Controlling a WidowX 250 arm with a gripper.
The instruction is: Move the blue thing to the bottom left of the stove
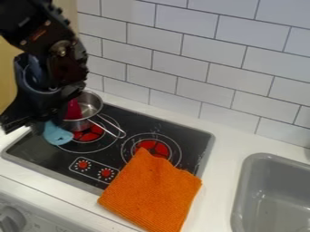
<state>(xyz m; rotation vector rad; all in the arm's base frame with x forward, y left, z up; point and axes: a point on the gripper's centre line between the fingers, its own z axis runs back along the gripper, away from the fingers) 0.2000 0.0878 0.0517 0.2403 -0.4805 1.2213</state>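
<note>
Logged gripper (29,122) at upper left, hung low over the left side of the stove (167,124), overlapping the upper end of the blue thing (57,133) in view. Could not tell how far open, nor whether clamped on the blue thing or merely in front of it. Probably positioned there for a grasp or a release; could not settle which. Found blue thing near the left burner (92,133), just beside the metal pot (93,103), short of the near-left corner; could not tell lifted or resting. Likely needed only a small shift toward that corner, clear of the pot to avoid a knock. Found pot upright at the far side of that burner, presumably set as for cooking, with wire handle (123,134) pointed across the stove, easy to snag. Noted dark red thing (74,109) in pot, probably just stowed there. Marked orange cloth (151,186) over the stove's near edge and part of the right burner (158,147), maybe dropped as clutter, maybe for wiping; judged harmless to the left side. Logged sink (247,170) off to the right, no evident role. Brands: made out none. Labels: saw printed marks around two red dials (83,165) on the stove, too small to read. Also saw faint marks beside grey knob (12,220) on the counter's front, unreadable, left untranscribed.
</note>
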